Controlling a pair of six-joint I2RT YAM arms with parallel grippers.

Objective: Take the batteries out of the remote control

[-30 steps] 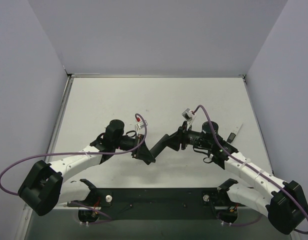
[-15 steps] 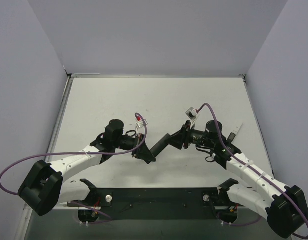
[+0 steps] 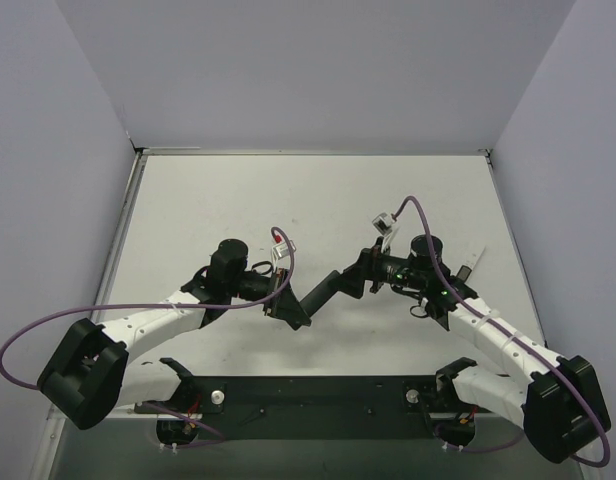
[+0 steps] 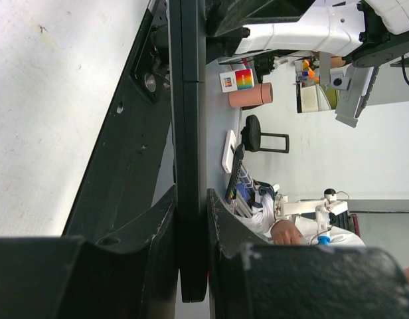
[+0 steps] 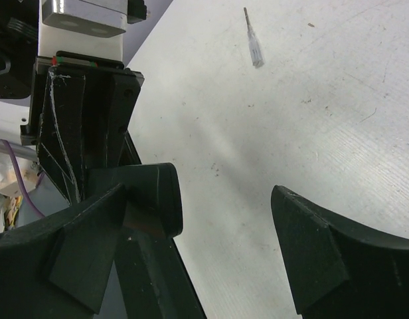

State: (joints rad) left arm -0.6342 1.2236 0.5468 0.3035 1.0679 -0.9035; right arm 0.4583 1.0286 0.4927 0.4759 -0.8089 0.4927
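- Our left gripper [image 3: 284,306] is clamped on the near-left end of the remote control [image 3: 323,290]. In the left wrist view we see the black bar pinched between both fingers [image 4: 158,226].
- The remote control slants over the middle of the table [image 3: 218,190], running right and farther away toward our right gripper [image 3: 364,274].
- The right gripper's jaws stand wide apart. The remote's end sits just beside one finger [image 5: 91,232], and the other is well clear of it.
- A white stick [image 3: 471,263] lies on the table, right of the right arm.
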